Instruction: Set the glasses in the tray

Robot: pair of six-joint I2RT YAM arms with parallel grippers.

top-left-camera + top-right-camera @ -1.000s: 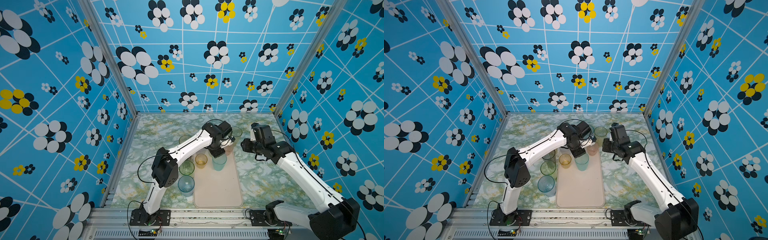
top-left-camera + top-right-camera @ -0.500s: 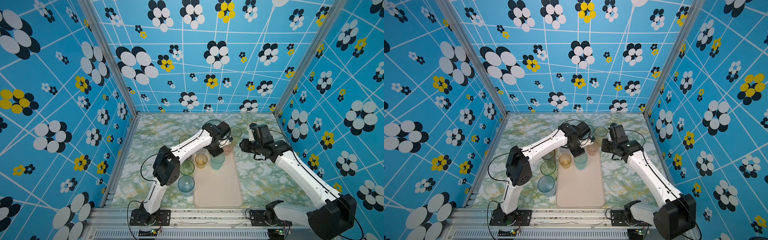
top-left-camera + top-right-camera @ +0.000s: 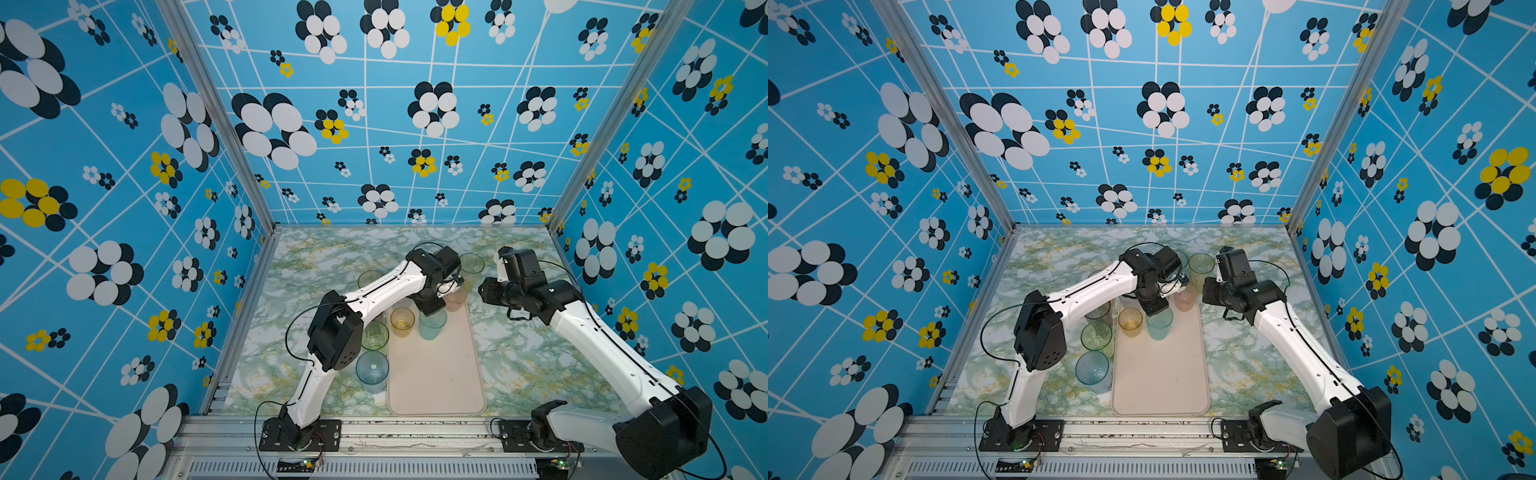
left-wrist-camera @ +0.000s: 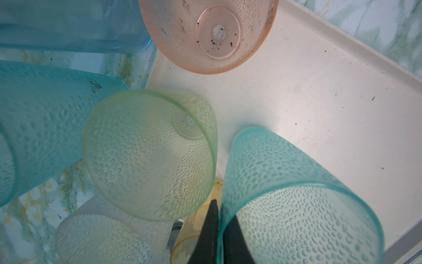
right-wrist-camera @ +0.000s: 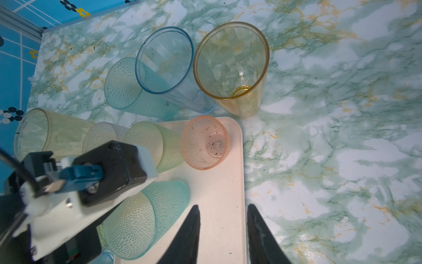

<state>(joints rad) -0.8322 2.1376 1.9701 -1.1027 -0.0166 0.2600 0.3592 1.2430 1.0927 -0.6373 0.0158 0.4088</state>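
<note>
I have the left gripper pinching the rim wall of the tall teal dimpled tumbler, with one black finger outside and one inside. The right gripper has its jaws spread with nothing between them. It hangs over the right long rim of the flat cream rectangular tray.

The tray has rounded corners, a low rim and dark specks on its floor. In both top views its long axis runs from the near table edge toward the back wall.

The teal tumbler is translucent and frosted, and widens toward the mouth. I read it as mouth up with its long axis near vertical and its foot in the tray's far half.

Four others stand mouth-up in the tray:
- The short pink dimpled tumbler is at the far right corner, with dark crumbs inside.
- The yellow-green dimpled tumbler is just beside it, with a whitish dimpled one next to it.
- The short amber tumbler is by the left rim, near the teal one.

Several stand upright off the tray on the green marbled tabletop:
- The tall amber faceted tumbler and the tall clear blue tumbler are side by side beyond the far end.
- The clear green tumbler and the ribbed blue tumbler are just left of the tray.
</note>
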